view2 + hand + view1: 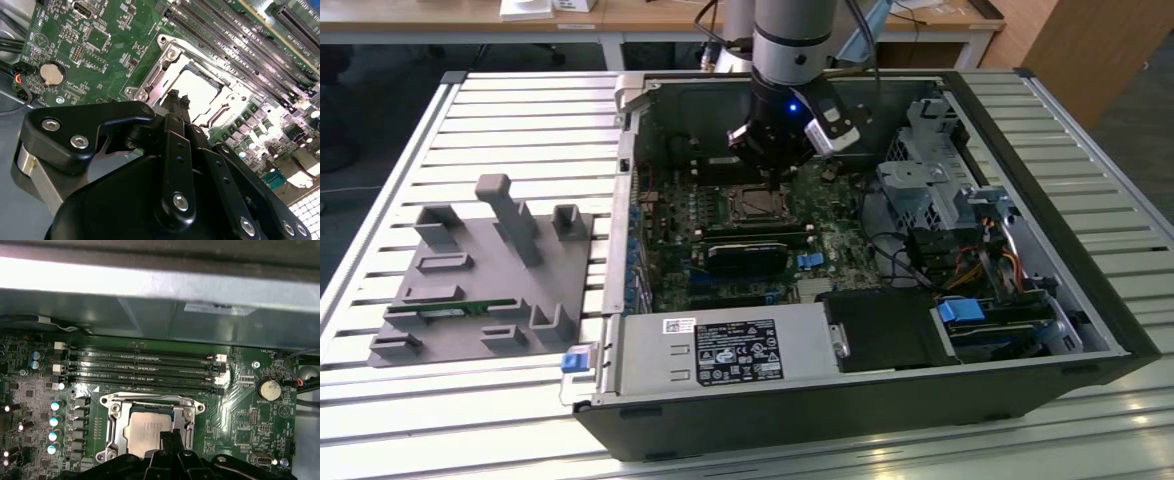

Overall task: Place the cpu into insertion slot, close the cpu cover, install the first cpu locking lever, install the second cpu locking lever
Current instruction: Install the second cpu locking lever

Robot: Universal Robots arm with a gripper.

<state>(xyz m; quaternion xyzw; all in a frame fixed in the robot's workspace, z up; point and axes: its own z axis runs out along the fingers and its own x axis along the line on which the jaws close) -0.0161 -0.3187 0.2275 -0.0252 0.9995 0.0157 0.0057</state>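
Silvery cpu cover seen shut over seated cpu | gripper poised above, fingers nearly closed, nothing held | levers' state unclear

The arm is showing grey with a black band; the black tool is carrying silver screws, a blue light glowing.

counter: pale metal slats running across, bright with glare toward the near edge | beyond it: a light wooden desk on white legs stood along the far side | exterior view's right: a tan wooden cabinet | floor: dark, in shadow | light: even, from above
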